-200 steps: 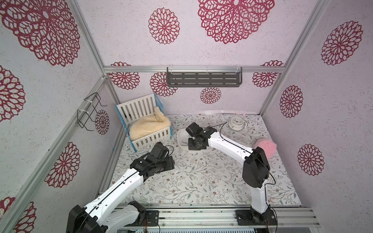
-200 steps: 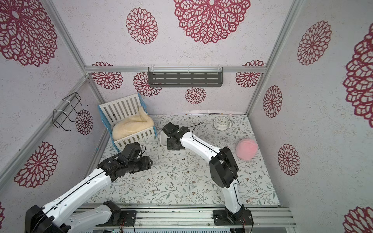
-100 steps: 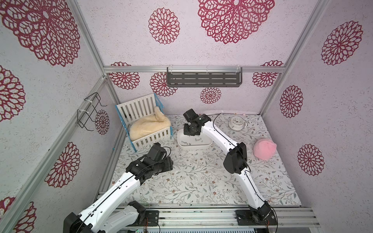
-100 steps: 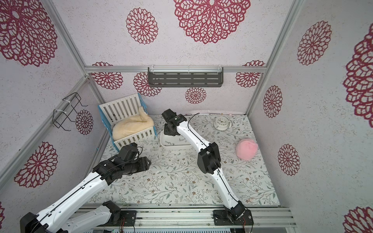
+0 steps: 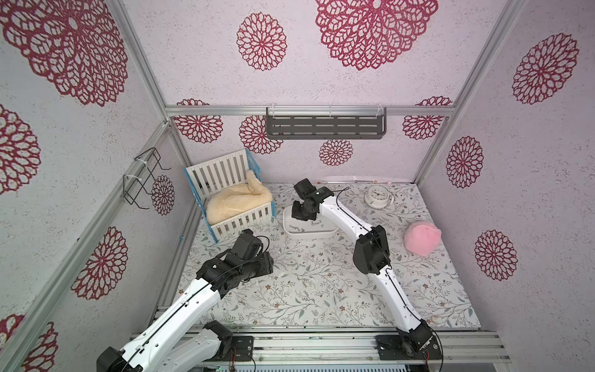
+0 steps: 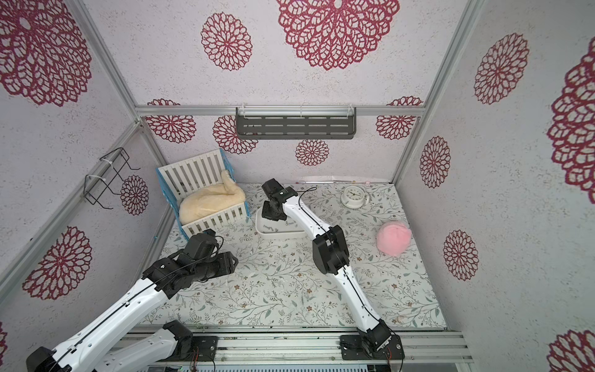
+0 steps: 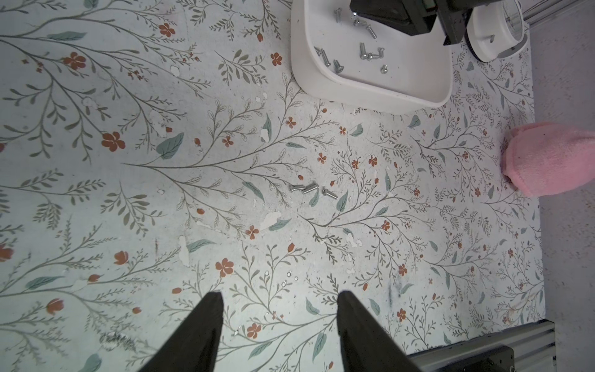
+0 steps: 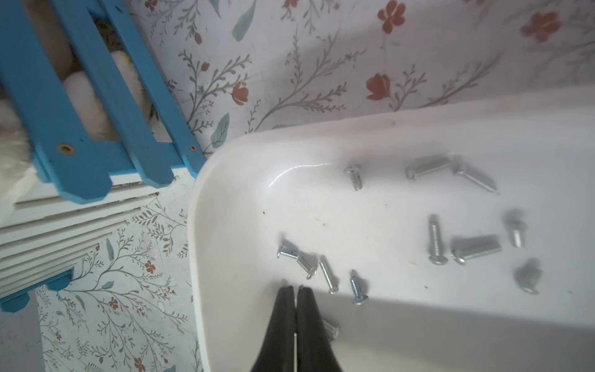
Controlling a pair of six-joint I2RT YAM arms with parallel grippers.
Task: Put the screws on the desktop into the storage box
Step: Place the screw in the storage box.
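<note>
I get my two top views from high at the near edge, above the arm bases, facing down and toward the back wall. Both top views take in the whole white desktop printed with leafy vines (image 5: 322, 283), nearly alike.

My left wrist camera rides well above that surface. It looks past the left gripper (image 7: 279, 298) at three small silver screws (image 7: 311, 188), and further at the shallow white plastic storage box (image 7: 370, 88) and a fluffy pink plush ball (image 7: 553, 161). The top views share the box and the ball.

My right wrist camera sits very near, looking past the right gripper (image 8: 295, 290) into one rounded corner of the box, just beside the blue-and-white slatted crib (image 8: 96, 112).
</note>
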